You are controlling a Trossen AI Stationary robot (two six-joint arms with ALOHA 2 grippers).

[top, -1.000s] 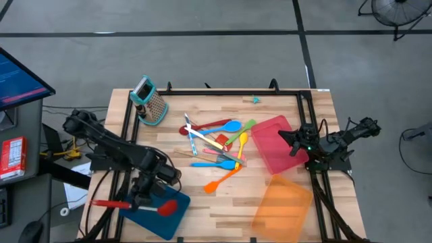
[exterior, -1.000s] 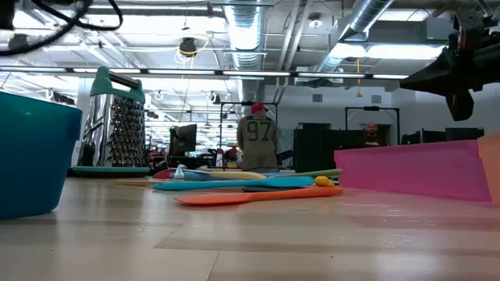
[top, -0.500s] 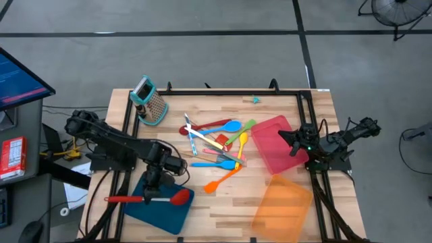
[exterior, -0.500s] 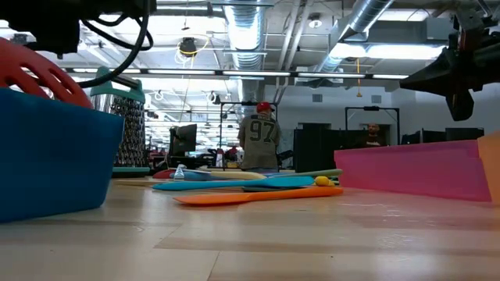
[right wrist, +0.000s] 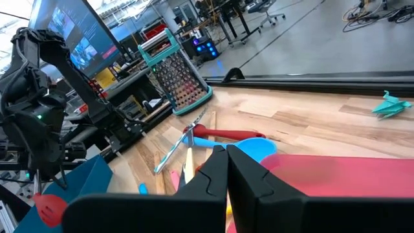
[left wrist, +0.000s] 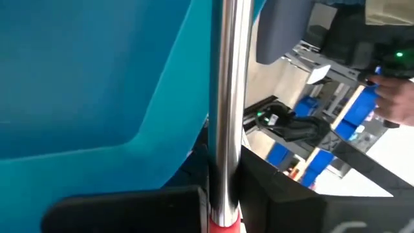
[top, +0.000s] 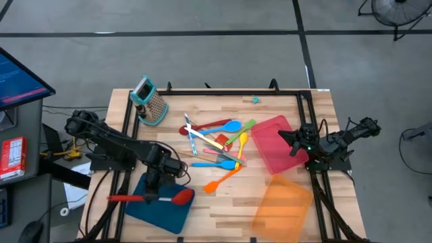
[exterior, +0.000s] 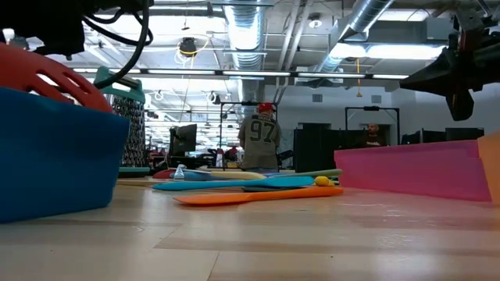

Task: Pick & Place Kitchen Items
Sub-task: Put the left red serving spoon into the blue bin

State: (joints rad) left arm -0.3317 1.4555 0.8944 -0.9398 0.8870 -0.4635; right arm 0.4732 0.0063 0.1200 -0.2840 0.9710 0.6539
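Observation:
My left gripper [top: 150, 195] is shut on a red slotted turner [top: 181, 197] with a metal shaft, over the blue tray [top: 162, 214] at the table's near left. In the low view the turner's red head [exterior: 43, 70] shows above the tray's wall [exterior: 55, 164]; whether it touches the tray I cannot tell. Several other spoons and spatulas [top: 219, 145] lie in a loose pile mid-table, with an orange spatula [top: 223, 179] nearest. My right gripper [top: 283, 137] waits shut at the right, above the red tray's [top: 273, 158] edge. My left gripper pinches the turner's metal shaft [left wrist: 223, 129] between its two fingers, close to where the red handle [left wrist: 223, 226] begins. The fingers slant down from above and lie across the shaft. The turner lies about level, running left to right, head over the blue tray.
A metal box grater [top: 150, 101] with a teal handle stands at the far left corner. An orange tray [top: 283, 202] lies near right, beside the red tray. A small teal thing [top: 255, 100] sits by the far edge. People stand in the room behind the table.
My left gripper has gone a little toward the table's right and far edges with the turner and has rolled, staying shut. The turner's head has slid rightward across the blue tray and now shows above the tray's wall in the low view.

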